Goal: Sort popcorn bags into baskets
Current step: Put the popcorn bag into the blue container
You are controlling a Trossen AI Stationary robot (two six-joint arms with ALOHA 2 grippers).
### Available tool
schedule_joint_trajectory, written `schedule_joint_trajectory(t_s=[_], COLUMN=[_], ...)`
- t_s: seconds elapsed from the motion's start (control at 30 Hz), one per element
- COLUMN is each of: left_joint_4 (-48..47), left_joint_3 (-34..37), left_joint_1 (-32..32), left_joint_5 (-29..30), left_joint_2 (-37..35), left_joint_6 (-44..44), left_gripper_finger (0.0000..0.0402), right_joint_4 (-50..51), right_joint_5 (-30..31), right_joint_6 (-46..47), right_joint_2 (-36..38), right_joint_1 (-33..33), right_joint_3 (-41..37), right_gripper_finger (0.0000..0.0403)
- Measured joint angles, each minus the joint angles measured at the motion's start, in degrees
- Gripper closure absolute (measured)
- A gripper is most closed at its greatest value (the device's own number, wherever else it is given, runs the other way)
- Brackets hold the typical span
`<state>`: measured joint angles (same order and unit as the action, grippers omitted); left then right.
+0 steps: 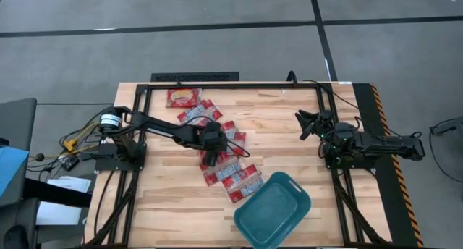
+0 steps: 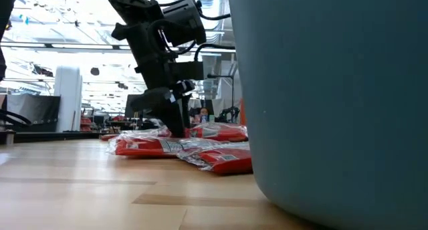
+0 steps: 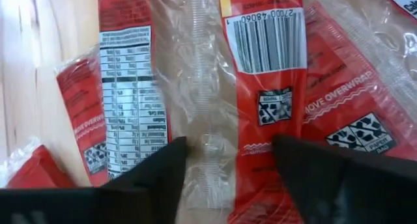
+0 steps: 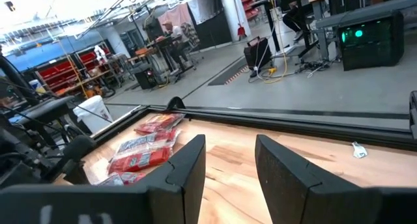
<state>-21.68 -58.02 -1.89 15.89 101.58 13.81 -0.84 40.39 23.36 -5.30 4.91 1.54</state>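
Even, bright overhead light; ceiling lamps glare in the low view, where the near tub [image 2: 328, 96] blurs.

A grey floor [image 1: 217, 50] crossed by dark lines surrounds the wooden table [image 1: 275, 133]. Beyond the table stand red shelving racks [image 4: 62, 68] and workbenches [image 4: 163, 45] under bright ceiling lights [image 2: 53, 29].
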Motion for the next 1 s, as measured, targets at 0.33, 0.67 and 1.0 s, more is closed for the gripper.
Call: schedule_joint_trajectory(t_s=[0.33,0.67,1.0], left_joint_4=[0.7,-6.5,-15.4], left_joint_3=[0.1,-5.1,-16.6], left_joint_1=[-0.1,-0.1,1.3], left_joint_5=[3.4,5.2,3.6], left_joint_2=[-0.3,-1.1,-2.7], left_joint_6=[-0.6,-3.1,-10.5], left_gripper_finger=[0.0393,0.0401,0.0401], right_joint_4=[0.0,0.0,0.0], right_joint_5=[0.0,0.0,0.0], right_joint_6=[0.2,0.2,0.3], right_joint_2=[0.0,0.0,0.0], right_joint_1=[0.0,0.0,0.0], right_joint_3=[0.0,0.0,0.0], right_gripper_finger=[0.0262,0.0270,0.0269])
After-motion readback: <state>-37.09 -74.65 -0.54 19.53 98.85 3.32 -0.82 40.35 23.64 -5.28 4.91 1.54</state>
